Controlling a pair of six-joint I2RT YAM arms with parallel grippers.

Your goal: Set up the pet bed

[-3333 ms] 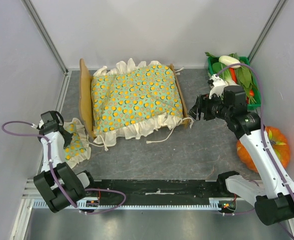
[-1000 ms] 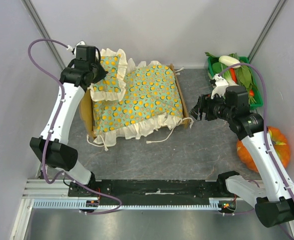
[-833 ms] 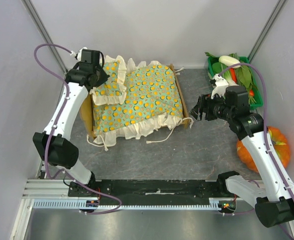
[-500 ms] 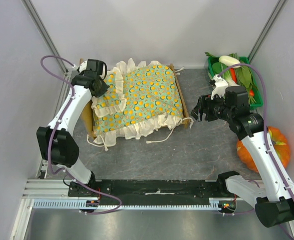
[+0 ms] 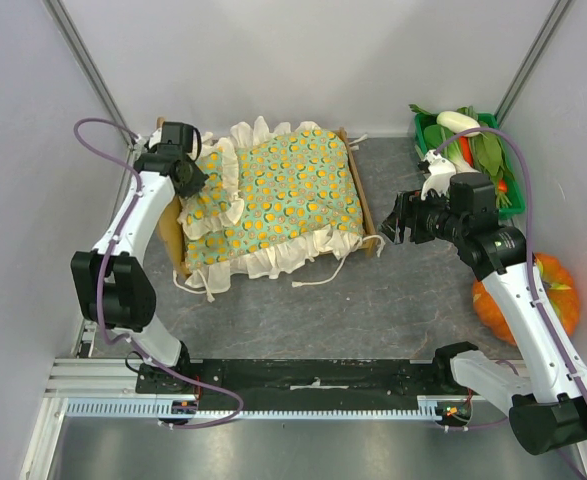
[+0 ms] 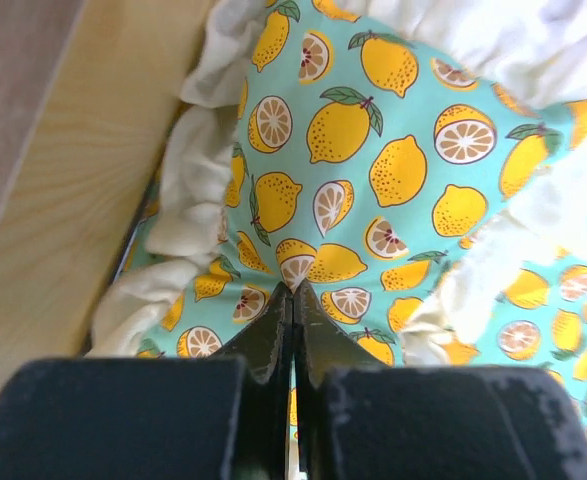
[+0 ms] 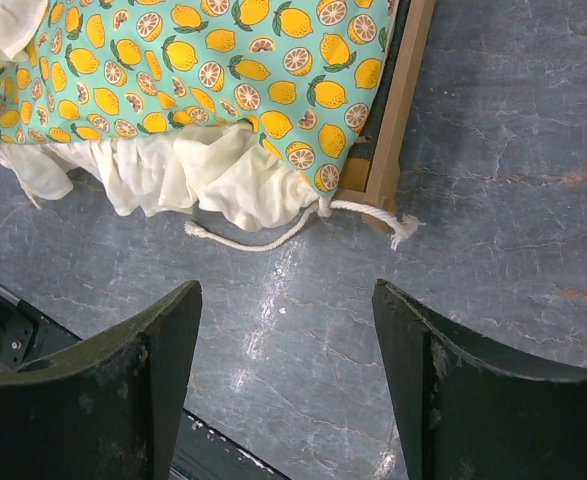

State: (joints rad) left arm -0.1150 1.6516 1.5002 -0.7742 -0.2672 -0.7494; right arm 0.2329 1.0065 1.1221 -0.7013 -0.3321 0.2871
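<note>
1. The pet bed (image 5: 170,222) sits in the upper centre-left of my overhead view. Its tall headboard is at the left end, and it rests on the grey table (image 5: 393,310).
2. A lemon-print cushion (image 5: 298,190) with a cream frill fills the frame. The frill spills over the bed's lower edge.
3. The small pillow (image 5: 216,200) lies on the left end of the cushion, just beside the headboard.
4. My left gripper (image 5: 189,174) is over the bed's upper left corner. On the left wrist camera its fingers (image 6: 271,335) are pressed tight together, with the tips pinched into the pillow's fabric. The headboard's wood runs down the left of that frame.
5. My right gripper (image 5: 397,222) hangs just right of the bed's lower right corner. Its jaws are spread wide with nothing between them. On the right wrist camera I see only bare table in the gap, with the bed's corner above it.
6. A white cord (image 7: 273,236) trails from under the frill onto the table.
7. A green crate (image 5: 419,130) of vegetables is at the upper right. An orange pumpkin (image 5: 561,290) sits at the right edge, beside the right arm.
</note>
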